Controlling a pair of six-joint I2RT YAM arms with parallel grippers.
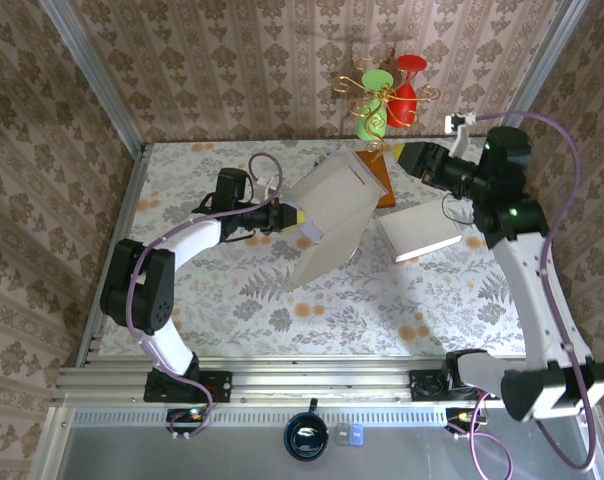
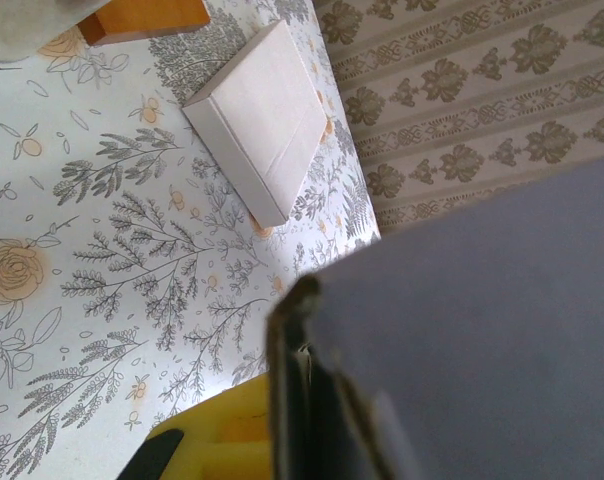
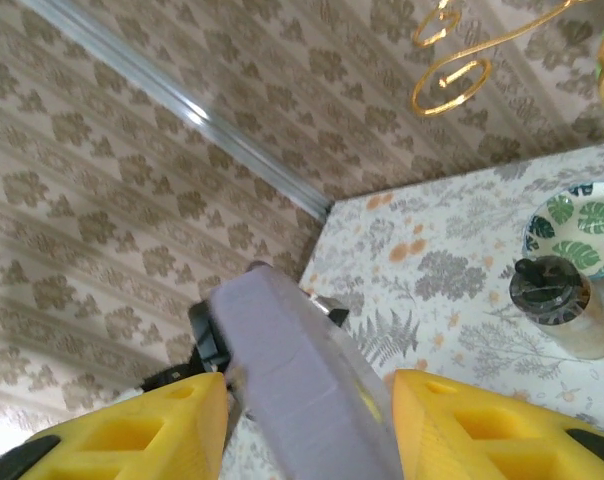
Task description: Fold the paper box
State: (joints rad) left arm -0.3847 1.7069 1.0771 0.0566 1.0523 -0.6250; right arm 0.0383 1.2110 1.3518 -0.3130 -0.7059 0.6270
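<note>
One paper box (image 1: 332, 215) hangs tilted in the air over the middle of the flowered counter (image 1: 232, 300). My left end effector (image 1: 302, 222) is clenched on the box's edge at its 9 o'clock side. I judge this keeps it clear of the counter so the panels can swing freely. My right end effector (image 3: 307, 390) sits at the box's 2 o'clock corner, released. Its yellow fingers (image 3: 132, 430) are spread either side of a grey panel without pinching it, probably lined up to press a fold. A flat white carton (image 1: 417, 232) lies on the counter at 3 o'clock, apart from both.
</note>
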